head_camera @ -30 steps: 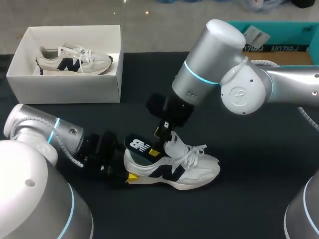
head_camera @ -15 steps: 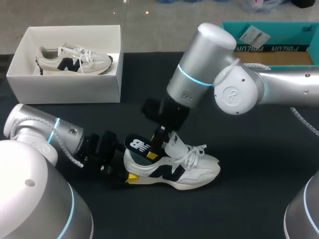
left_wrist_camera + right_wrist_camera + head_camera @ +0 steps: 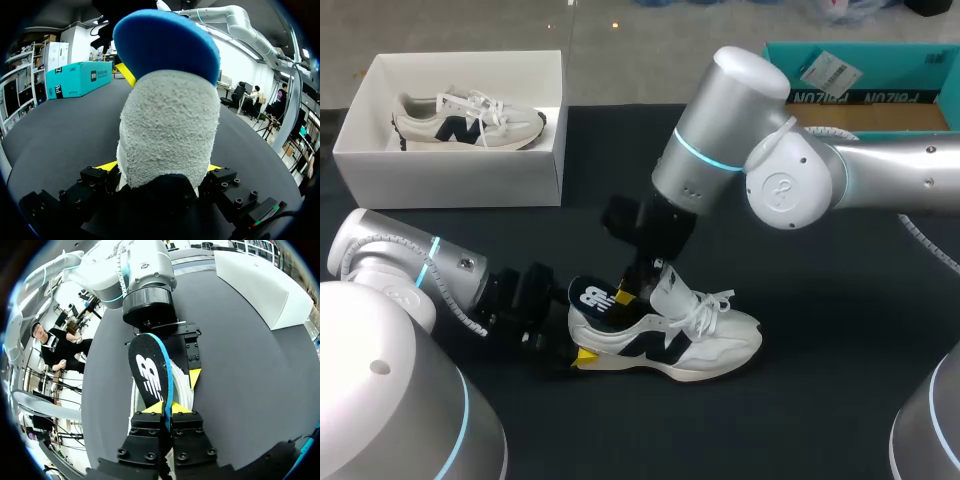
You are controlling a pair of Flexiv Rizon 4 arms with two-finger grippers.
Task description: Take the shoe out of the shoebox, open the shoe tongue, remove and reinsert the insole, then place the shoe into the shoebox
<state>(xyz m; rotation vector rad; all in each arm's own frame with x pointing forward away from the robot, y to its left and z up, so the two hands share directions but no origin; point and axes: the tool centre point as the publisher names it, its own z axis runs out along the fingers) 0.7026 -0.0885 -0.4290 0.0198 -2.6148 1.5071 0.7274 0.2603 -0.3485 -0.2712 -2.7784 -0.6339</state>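
Note:
A white and navy shoe (image 3: 695, 338) stands upright on the black table, toe to the right. Its heel (image 3: 170, 130) sits between the wide-set fingers of my left gripper (image 3: 578, 352) (image 3: 160, 167), which touch it from both sides. A black insole (image 3: 593, 297) (image 3: 149, 375) with a white logo and a blue underside (image 3: 165, 42) sticks up out of the shoe's heel opening. My right gripper (image 3: 623, 291) (image 3: 165, 409) comes down from above and is shut on the insole's edge. The white shoebox (image 3: 450, 180) stands at the back left.
A second matching shoe (image 3: 470, 120) lies inside the shoebox. A teal box (image 3: 880, 75) stands at the back right edge, behind my right arm. Black table surface stretches in front of and to the right of the shoe.
My right gripper has closed from wide open onto the insole and its arm has shifted slightly left. The insole's raised end has tipped a little lower. The left arm has not moved.

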